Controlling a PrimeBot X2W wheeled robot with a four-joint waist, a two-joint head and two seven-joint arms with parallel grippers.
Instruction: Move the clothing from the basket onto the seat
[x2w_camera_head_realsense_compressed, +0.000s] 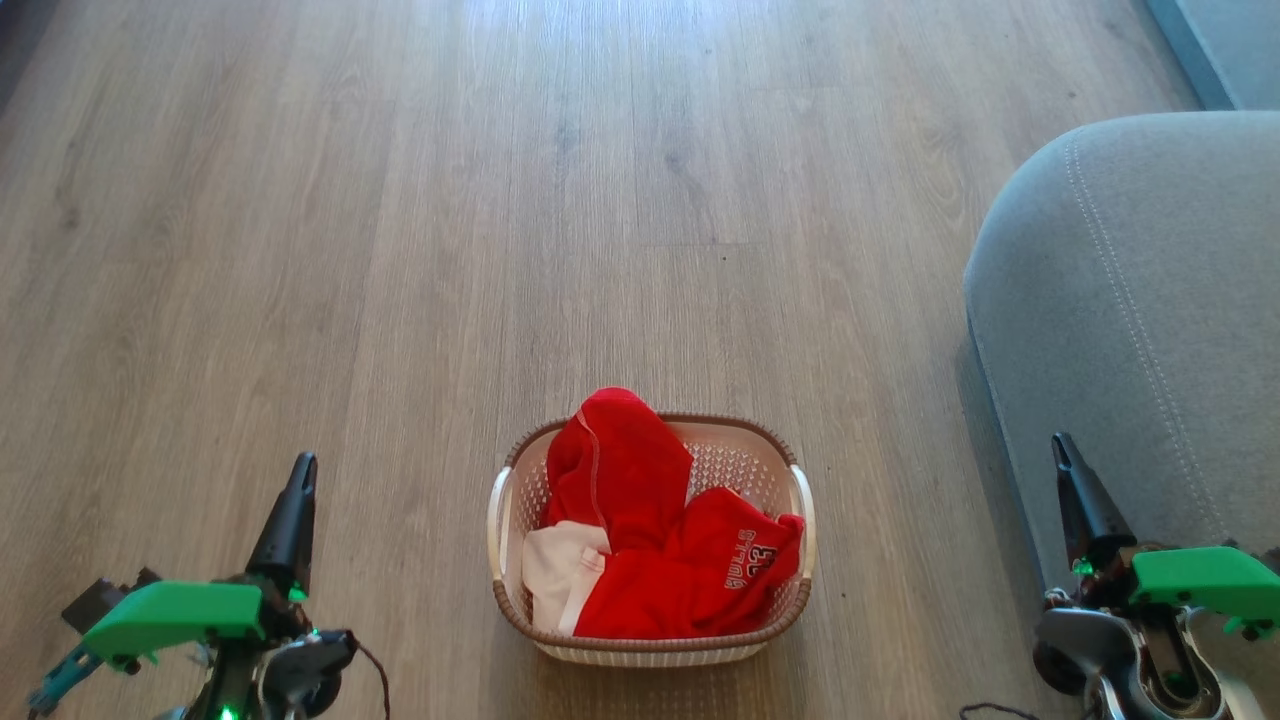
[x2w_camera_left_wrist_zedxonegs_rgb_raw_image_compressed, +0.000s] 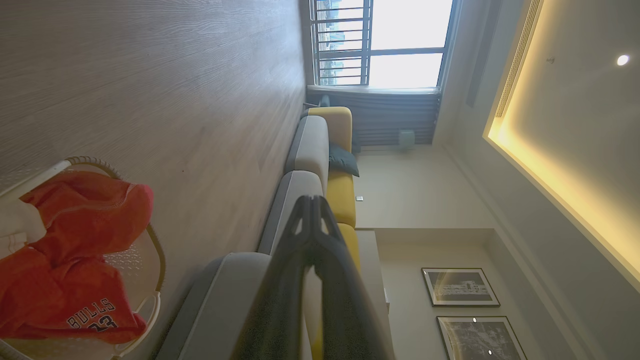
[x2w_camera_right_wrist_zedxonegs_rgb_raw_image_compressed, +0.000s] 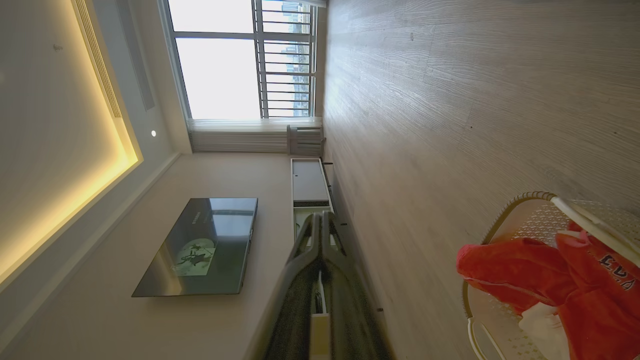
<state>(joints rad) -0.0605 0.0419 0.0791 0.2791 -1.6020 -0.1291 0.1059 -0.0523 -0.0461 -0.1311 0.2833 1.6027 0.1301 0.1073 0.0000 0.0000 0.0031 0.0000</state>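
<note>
The cream basket (x2w_camera_head_realsense_compressed: 803, 500) with its brown rim stands on the wooden floor at lower centre, filled with red clothing (x2w_camera_head_realsense_compressed: 640, 520). The top piece is a jersey with "BULLS 23" print, and a white panel shows at the lower left. The grey seat (x2w_camera_head_realsense_compressed: 1130, 300) with pale stitching lies to the basket's right. My left gripper (x2w_camera_head_realsense_compressed: 300, 475) is shut and empty, left of the basket. My right gripper (x2w_camera_head_realsense_compressed: 1062, 450) is shut and empty, in front of the seat's edge. The left wrist view shows the basket (x2w_camera_left_wrist_zedxonegs_rgb_raw_image_compressed: 157, 265), clothing (x2w_camera_left_wrist_zedxonegs_rgb_raw_image_compressed: 80, 250) and the shut gripper (x2w_camera_left_wrist_zedxonegs_rgb_raw_image_compressed: 313, 200). The right wrist view shows the basket (x2w_camera_right_wrist_zedxonegs_rgb_raw_image_compressed: 505, 220), clothing (x2w_camera_right_wrist_zedxonegs_rgb_raw_image_compressed: 520, 275) and the shut gripper (x2w_camera_right_wrist_zedxonegs_rgb_raw_image_compressed: 320, 216).
Wooden floor (x2w_camera_head_realsense_compressed: 500, 200) stretches ahead and to the left. A second grey cushion (x2w_camera_head_realsense_compressed: 1220, 40) sits at the top right. A long grey and yellow sofa (x2w_camera_left_wrist_zedxonegs_rgb_raw_image_compressed: 320, 165) runs toward a window. A wall television (x2w_camera_right_wrist_zedxonegs_rgb_raw_image_compressed: 200, 245) and a low cabinet (x2w_camera_right_wrist_zedxonegs_rgb_raw_image_compressed: 307, 185) stand opposite.
</note>
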